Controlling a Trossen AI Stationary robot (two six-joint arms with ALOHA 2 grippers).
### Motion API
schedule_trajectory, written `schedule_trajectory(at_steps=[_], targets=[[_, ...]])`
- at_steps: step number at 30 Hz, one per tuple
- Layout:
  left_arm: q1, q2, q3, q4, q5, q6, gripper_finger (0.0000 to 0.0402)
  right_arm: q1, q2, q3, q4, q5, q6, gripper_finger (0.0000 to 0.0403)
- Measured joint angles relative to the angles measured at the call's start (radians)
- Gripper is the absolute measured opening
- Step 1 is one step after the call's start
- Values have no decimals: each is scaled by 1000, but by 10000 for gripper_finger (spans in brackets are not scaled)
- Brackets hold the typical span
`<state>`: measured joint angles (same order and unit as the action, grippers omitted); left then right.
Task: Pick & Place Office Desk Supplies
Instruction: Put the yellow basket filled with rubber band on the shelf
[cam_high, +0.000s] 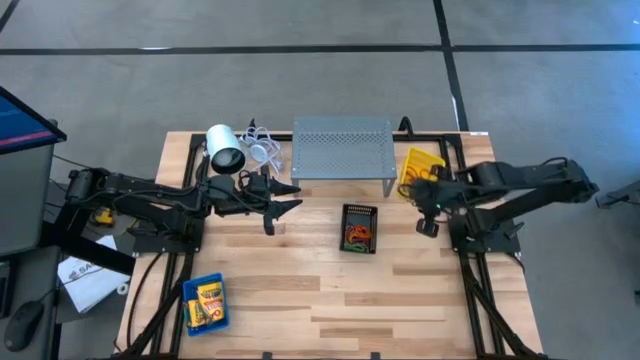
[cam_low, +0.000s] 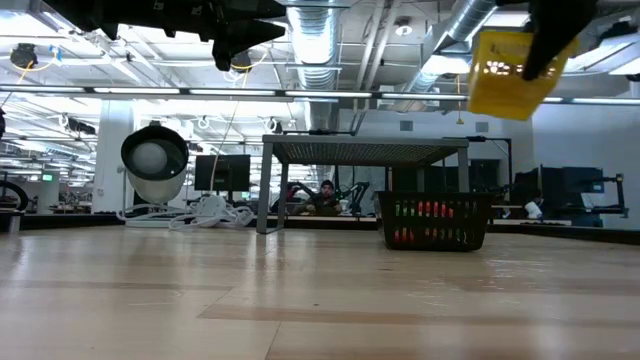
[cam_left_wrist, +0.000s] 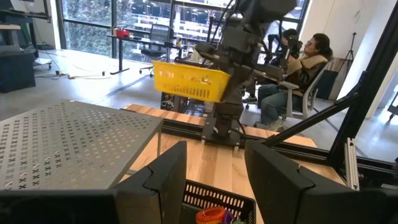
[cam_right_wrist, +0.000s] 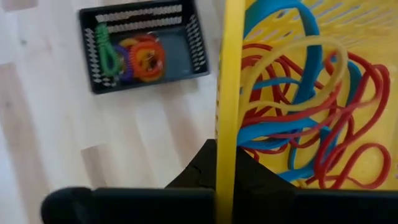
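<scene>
My right gripper (cam_high: 430, 193) is shut on the yellow bin (cam_high: 420, 165), which hangs high over the table's right far part (cam_low: 508, 72) and holds red, blue and yellow rubber bands (cam_right_wrist: 311, 124). The black bin (cam_high: 360, 228) rests on its base mid-table, holding orange, purple and green bands (cam_right_wrist: 134, 59). The blue bin (cam_high: 205, 303) sits near the left near corner with two yellow crayon boxes (cam_high: 208, 296) in it. My left gripper (cam_high: 290, 197) hovers open left of the black bin, beside the grey stand; its fingers (cam_left_wrist: 165, 180) touch nothing. My right gripper pinches the yellow bin's side wall at its rim (cam_right_wrist: 225, 134), one finger (cam_right_wrist: 258, 171) inside the bin and one (cam_right_wrist: 196, 171) outside. The bin is lifted clear of the table and sits slightly tilted in the low view (cam_low: 500, 95).
A grey perforated stand (cam_high: 343, 148) sits at the far middle. A white cylinder (cam_high: 225, 150) with white cable (cam_high: 262, 150) lies left of the stand. People sit beyond the table (cam_left_wrist: 311, 59). Bare wood spreads across the near half (cam_high: 330, 310).
</scene>
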<state>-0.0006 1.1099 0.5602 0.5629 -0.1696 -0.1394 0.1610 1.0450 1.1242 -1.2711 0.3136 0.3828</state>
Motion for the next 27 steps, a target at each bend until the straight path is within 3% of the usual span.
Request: schedule_trajectory(at_steps=[4,15,27], targets=[[0,0,0,0,0,0,159,-86,47,32,14,-7,-125,0],[0,0,0,-3,30,4,159,-287,219,162,82,-166,-489,0],[0,0,0,-5,38,30,159,-487,410,307,89,-246,-701,0]])
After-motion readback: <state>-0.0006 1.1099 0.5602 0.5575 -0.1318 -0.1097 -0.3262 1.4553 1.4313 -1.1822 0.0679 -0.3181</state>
